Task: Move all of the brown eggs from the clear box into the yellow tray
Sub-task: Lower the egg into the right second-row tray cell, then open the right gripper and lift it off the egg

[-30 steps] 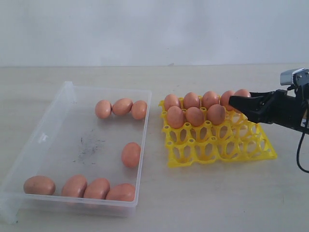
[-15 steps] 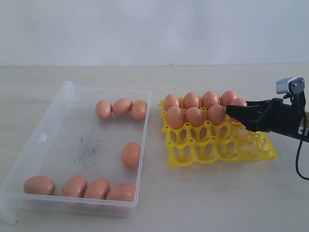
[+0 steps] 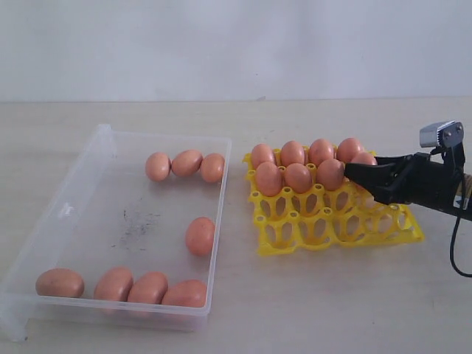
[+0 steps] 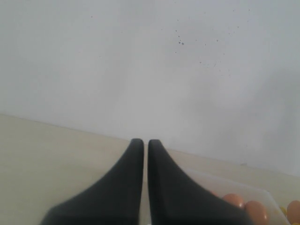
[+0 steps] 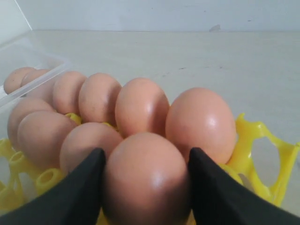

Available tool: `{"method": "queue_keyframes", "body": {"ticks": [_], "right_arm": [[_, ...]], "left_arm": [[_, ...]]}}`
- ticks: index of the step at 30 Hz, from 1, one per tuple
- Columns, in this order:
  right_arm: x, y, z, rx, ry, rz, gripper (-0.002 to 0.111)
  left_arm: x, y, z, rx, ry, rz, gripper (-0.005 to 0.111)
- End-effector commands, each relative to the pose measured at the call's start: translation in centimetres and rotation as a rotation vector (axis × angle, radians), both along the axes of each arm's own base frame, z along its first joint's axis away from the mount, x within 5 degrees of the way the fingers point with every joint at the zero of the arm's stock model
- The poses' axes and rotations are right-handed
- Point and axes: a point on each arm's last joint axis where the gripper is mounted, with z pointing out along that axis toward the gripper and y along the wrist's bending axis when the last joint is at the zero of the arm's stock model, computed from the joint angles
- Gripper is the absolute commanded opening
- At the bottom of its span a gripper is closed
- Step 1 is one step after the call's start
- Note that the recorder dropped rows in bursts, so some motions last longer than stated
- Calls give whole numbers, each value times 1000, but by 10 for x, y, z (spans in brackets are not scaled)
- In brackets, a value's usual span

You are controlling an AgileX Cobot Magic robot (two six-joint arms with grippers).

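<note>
One brown egg [image 5: 146, 185] pinched by right gripper [image 5: 146, 152] at yellow tray [image 3: 333, 230]; left gripper [image 4: 141, 146] pressed together

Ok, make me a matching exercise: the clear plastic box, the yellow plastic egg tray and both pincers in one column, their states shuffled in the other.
1 clear rectangular plastic box
2 yellow plastic egg tray
3 left pincer
4 right pincer

A shut, empty
B two nearest rows empty
C clasps one brown egg
D holds eight loose brown eggs

Pairs: 1-D, 2-B, 3-A, 4-C
</note>
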Motion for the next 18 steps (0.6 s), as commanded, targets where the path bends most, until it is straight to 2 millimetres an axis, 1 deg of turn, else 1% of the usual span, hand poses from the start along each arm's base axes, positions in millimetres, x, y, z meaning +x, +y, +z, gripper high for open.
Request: {"method": "queue_keyframes", "body": {"ticks": [1, 5, 8, 14, 16, 17, 18], "right_arm": [[1, 0, 1, 18, 8, -10, 63], [1, -1, 3, 26, 11, -16, 63], [3, -2, 13, 34, -3, -21, 63], [7, -4, 47, 49, -79, -57, 63], [7, -4, 59, 54, -104, -60, 63], [7, -4, 69, 62, -119, -60, 63], [6, -4, 74, 74, -116, -60, 63]], "left_arm": [[0, 0, 1, 1, -5, -4, 4], [0, 0, 1, 1, -5, -4, 4], [0, 0, 1, 1, -5, -4, 4], [0, 0, 1, 1, -5, -4, 4], [0, 0, 1, 1, -5, -4, 4], [0, 0, 1, 1, -5, -4, 4], [0, 0, 1, 1, -5, -4, 4]]}}
